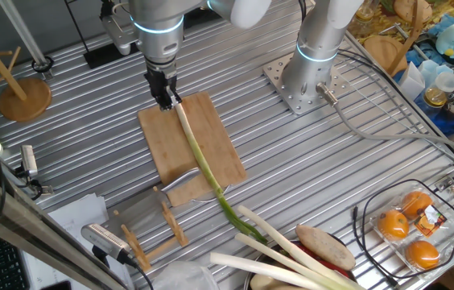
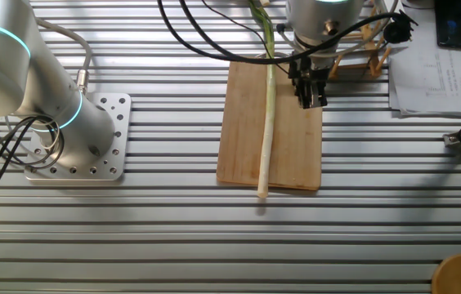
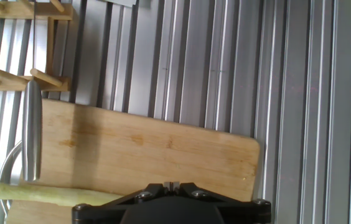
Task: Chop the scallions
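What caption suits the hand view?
Above a wooden cutting board, a scallion and a knife.

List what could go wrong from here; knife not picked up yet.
1. The knife handle lies close beside the scallion; grasping it may nudge the stalk.
2. The stalk's pale end overhangs the cutting board, so a cut there could strike the table.

Scallion [image 1: 202, 157]: whitish-green is seen at one end, shading to dark green at the tip.
Cutting board [image 1: 158, 137]: light brown wood grain is shown.
Counter [image 1: 307, 161]: silver, ribbed in stripes.
Claw [image 1: 165, 98]: black.
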Tool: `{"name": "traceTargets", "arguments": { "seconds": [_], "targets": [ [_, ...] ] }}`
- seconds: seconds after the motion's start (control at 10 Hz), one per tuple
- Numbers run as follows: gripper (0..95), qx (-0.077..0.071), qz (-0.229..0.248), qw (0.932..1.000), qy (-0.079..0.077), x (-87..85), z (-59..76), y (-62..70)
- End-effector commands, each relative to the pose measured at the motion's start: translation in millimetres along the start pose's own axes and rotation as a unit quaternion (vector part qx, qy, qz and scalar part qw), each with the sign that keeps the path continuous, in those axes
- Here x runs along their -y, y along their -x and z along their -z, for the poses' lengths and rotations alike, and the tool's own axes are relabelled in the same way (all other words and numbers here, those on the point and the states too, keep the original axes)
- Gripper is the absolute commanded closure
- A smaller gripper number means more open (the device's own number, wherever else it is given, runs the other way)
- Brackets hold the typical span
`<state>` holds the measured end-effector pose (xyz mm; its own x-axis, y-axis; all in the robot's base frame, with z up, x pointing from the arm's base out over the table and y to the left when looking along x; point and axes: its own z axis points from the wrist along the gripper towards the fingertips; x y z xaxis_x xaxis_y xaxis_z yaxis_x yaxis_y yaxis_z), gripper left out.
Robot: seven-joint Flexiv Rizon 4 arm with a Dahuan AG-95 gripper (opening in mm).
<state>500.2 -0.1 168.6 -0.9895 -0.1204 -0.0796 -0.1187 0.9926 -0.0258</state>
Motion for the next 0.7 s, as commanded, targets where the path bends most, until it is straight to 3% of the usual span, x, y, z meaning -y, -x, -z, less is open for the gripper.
{"name": "traceTargets", "arguments": {
  "seconds": [0.1,0.7],
  "targets": [
    [95.0,0.001,-0.014,0.9998,0.012,0.5,0.1,0.7],
    [95.0,0.002,-0.024,0.9997,0.009,0.5,0.0,0.7]
  ]
}}
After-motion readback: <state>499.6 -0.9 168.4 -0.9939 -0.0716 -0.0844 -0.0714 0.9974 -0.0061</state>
